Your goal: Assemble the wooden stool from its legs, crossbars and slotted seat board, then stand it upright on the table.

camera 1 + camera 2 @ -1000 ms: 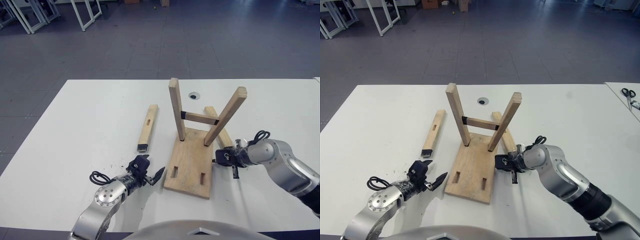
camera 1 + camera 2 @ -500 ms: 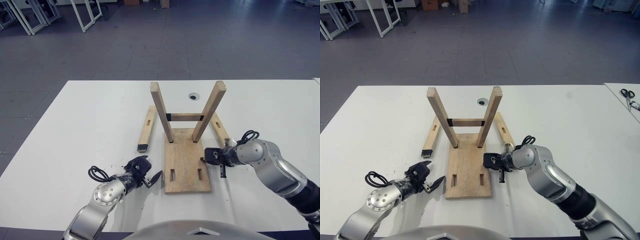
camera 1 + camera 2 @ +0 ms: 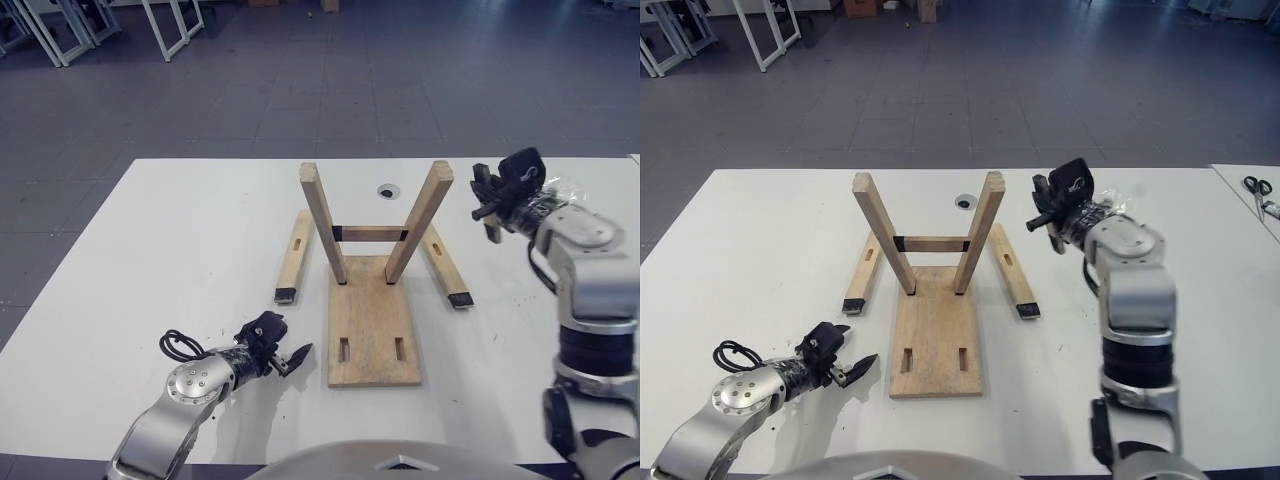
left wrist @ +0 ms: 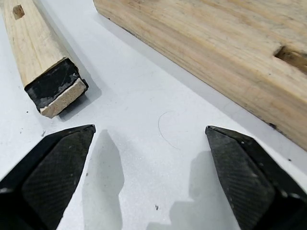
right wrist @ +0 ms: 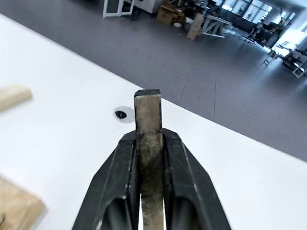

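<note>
Right gripper (image 5: 150,136) now raised, clamped on crossbar (image 5: 147,108); left gripper (image 4: 149,132) jaws apart. Light, stiff stick; hold mid-length.

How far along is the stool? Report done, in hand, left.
Done: two legs stand in the seat board, joined by a crossbar. In hand: right gripper, raised, shut on a second crossbar; left gripper open beside the board. Left: two loose legs lie on the table, the board's near slots are empty, and nothing is turned upright yet.

Grey tiled floor (image 3: 300,80) beyond the white table (image 3: 150,250), white metal frames (image 3: 170,25) far left
</note>
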